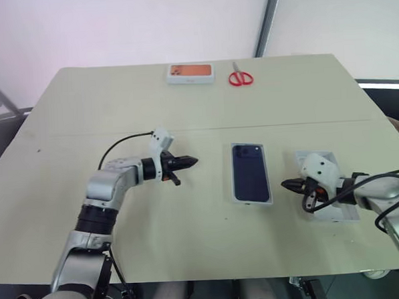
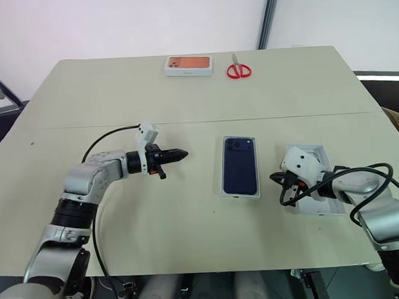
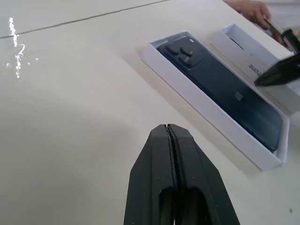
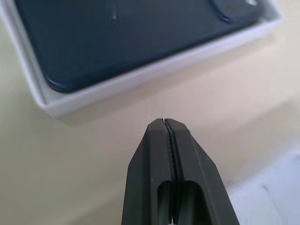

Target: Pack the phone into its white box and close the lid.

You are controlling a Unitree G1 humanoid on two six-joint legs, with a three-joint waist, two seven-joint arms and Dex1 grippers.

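- Right now the slim dark navy-blue phone [image 1: 249, 171] lies camera-side up inside the shallow white box [image 1: 232, 188], its camera cluster at the far end, in the middle of the pale beige table [image 1: 117, 107].
- The left gripper [image 1: 191, 162] hangs just above the table, well to the left of the box, black fingers [image 3: 176, 183] pressed together, holding nothing.
- Over on the right, the right gripper [image 1: 286, 184] points toward the box's right side, near it but apart; its fingers [image 4: 171, 173] are pressed together too, empty.
- The white rectangular lid [image 2: 321, 207] lies open-side up under the right arm, just right of the box.
- At the far edge sit a small orange-topped box [image 1: 191, 72] and red-handled scissors [image 1: 240, 76], side by side, well apart from the action.
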